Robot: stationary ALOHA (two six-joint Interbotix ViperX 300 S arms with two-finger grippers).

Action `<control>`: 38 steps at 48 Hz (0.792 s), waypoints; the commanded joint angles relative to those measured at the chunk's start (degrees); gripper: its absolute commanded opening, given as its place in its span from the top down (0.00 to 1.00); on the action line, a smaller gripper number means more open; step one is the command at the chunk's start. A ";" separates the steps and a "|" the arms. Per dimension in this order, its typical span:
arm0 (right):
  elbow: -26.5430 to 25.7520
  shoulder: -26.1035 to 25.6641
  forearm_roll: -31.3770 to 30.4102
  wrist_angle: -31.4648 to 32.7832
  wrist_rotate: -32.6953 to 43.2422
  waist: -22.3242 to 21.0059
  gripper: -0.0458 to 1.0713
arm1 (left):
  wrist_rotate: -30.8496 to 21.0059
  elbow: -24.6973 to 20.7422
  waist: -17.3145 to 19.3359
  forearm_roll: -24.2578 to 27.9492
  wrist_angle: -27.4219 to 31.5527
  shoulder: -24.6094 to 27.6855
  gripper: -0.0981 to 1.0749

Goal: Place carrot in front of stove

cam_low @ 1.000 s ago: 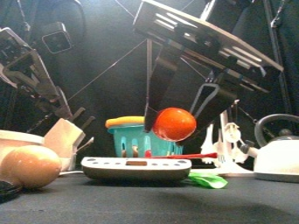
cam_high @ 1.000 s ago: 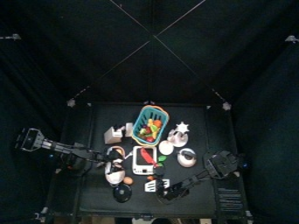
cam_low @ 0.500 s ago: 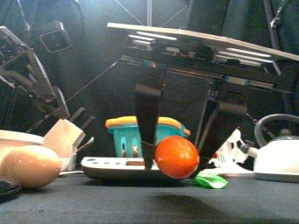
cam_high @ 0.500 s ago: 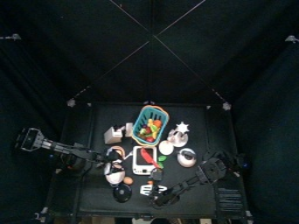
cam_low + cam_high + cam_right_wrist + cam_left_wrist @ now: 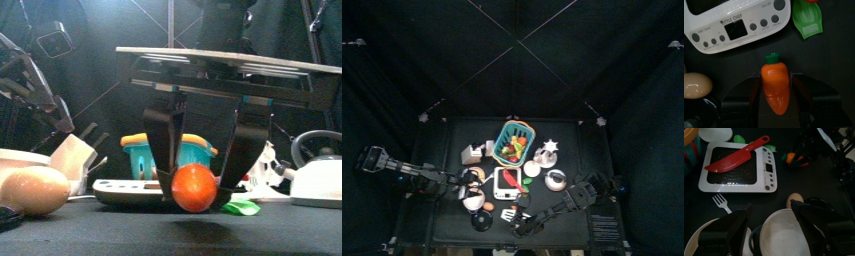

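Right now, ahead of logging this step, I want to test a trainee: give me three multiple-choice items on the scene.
1. Where is the carrot relative to the stove?
A. on top of it
B. in front of it
C. behind it

2. What colour is the tool lying on the stove?
A. blue
B. yellow
C. red

3. What is the state of the right gripper?
A. shut on the carrot
B. open and empty
C. shut on nothing

Key:
1. B: in the front view the carrot hangs low, nearer the camera than the stove.
2. C: the left wrist view shows a red tool across the stove top.
3. A: the right wrist view shows both jaws against the carrot's sides.
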 commanded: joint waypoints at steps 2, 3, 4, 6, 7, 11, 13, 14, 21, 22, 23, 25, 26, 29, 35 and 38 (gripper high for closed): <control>-0.88 -1.14 -0.35 -0.70 0.70 -0.53 0.33 | 0.00 -0.62 -0.09 0.09 -0.18 -0.44 0.10; -0.88 -1.14 -0.44 -0.79 0.70 -0.53 0.32 | 0.00 -0.70 -0.09 0.09 -0.18 -0.53 0.10; -0.88 -1.05 -0.44 -0.79 0.70 -0.53 0.29 | 0.09 -0.62 -0.09 0.09 -0.18 -0.44 0.10; -0.88 -0.97 -0.44 -0.88 0.79 -0.53 0.26 | 0.09 -0.62 -0.09 0.18 -0.18 -0.44 0.10; -0.88 -0.97 -0.44 -0.88 0.79 -0.53 0.25 | 0.09 -0.62 -0.09 0.18 -0.18 -0.53 0.10; -0.97 -0.70 -0.35 -0.79 0.79 -0.70 0.18 | 0.09 -0.62 -0.09 0.18 -0.18 -0.44 0.10; -1.05 -0.70 -0.44 -0.88 0.70 -0.79 0.15 | 0.09 -0.62 -0.09 0.18 -0.18 -0.44 0.10; -1.05 -0.70 -0.44 -0.97 0.62 -0.97 0.14 | 0.09 -0.62 -0.09 0.18 -0.18 -0.44 0.10; -1.23 -1.05 -0.44 -0.97 0.53 -1.14 0.12 | 0.09 -0.44 -0.09 0.18 0.35 -0.53 0.10; -1.23 -1.05 -0.44 -0.97 0.53 -1.14 0.12 | 0.09 -0.44 -0.09 0.18 0.44 -0.53 0.10; -1.23 -1.05 -0.53 -0.97 0.44 -1.05 0.12 | 0.09 -0.35 -0.09 0.18 0.53 -0.53 0.10; -1.23 -1.23 -0.53 -0.79 0.44 -1.14 0.12 | 0.09 -0.44 -0.09 0.18 0.70 -0.44 0.10; -1.23 -1.32 -0.53 -0.70 0.44 -1.14 0.12 | 0.09 -0.44 -0.09 0.18 0.70 -0.53 0.10; -1.23 -1.58 -0.53 -0.35 0.18 -1.14 0.12 | 0.09 -0.44 -0.09 0.18 0.79 -0.44 0.10; -1.05 -2.37 -1.76 0.62 0.00 -1.14 0.12 | 0.09 -0.44 -0.09 0.09 0.79 -0.44 0.10; -0.88 -2.90 -2.46 0.79 -0.09 -1.14 0.12 | 0.09 -0.53 -0.09 0.09 0.79 -0.44 0.10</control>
